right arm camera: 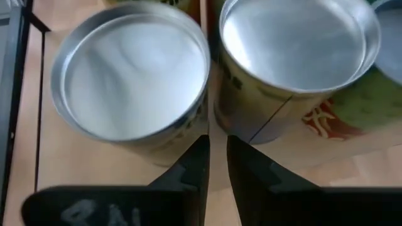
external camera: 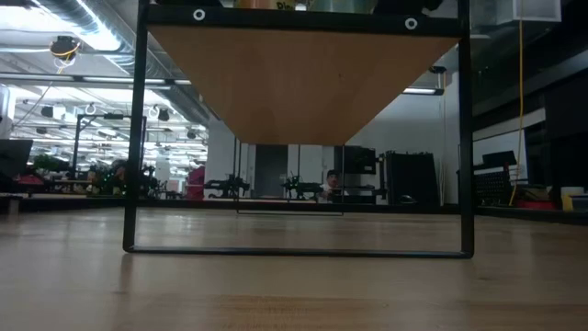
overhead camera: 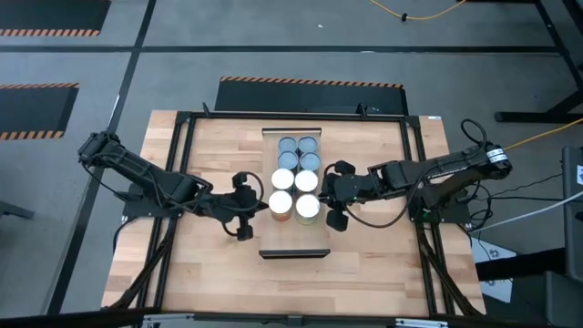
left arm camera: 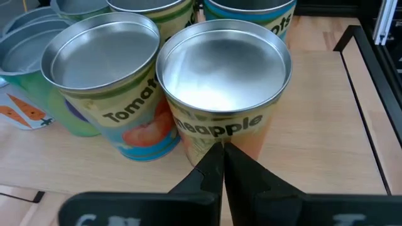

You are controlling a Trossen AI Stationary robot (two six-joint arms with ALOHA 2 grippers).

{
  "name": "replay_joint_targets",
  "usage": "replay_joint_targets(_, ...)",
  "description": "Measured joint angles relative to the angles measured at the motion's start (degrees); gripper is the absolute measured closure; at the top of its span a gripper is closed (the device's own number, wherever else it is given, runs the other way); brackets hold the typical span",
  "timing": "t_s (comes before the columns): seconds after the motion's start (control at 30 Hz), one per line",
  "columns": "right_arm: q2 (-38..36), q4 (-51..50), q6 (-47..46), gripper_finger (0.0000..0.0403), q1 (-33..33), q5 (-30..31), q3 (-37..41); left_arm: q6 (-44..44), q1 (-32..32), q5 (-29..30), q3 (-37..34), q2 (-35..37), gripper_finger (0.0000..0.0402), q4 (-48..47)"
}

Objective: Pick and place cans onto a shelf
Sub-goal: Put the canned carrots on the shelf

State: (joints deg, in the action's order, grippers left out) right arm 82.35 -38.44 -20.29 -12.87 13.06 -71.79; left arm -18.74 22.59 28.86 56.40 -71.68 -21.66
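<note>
Left gripper (overhead camera: 244, 206) sits just left of the cans w/ fingers shut; in its wrist view the dark fingertips (left arm camera: 221, 164) point at the silver-topped tin can labelled pineapple (left arm camera: 225, 88), beside a tomato-labelled tin can (left arm camera: 107, 75). Right gripper (overhead camera: 340, 194) is opposite, just right of the group, only part open. Eight round-topped small tin cans (overhead camera: 295, 178) stand in 2 columns on the long pale-wood shelf board (overhead camera: 293, 240), on the wooden table (overhead camera: 383, 264).
</note>
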Motion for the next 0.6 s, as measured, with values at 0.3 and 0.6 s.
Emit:
replay_joint_targets(0.3,0.0,2.7,1.4,0.0342,0.0,0.8,0.0,1.2,0.0,-0.1,0.0,0.0,0.0399,1.5)
replay_joint_targets(0.6,0.0,2.4,1.8,0.0342,0.0,0.9,0.0,4.5,0.0,-1.8,0.0,-0.3,0.0399,4.1)
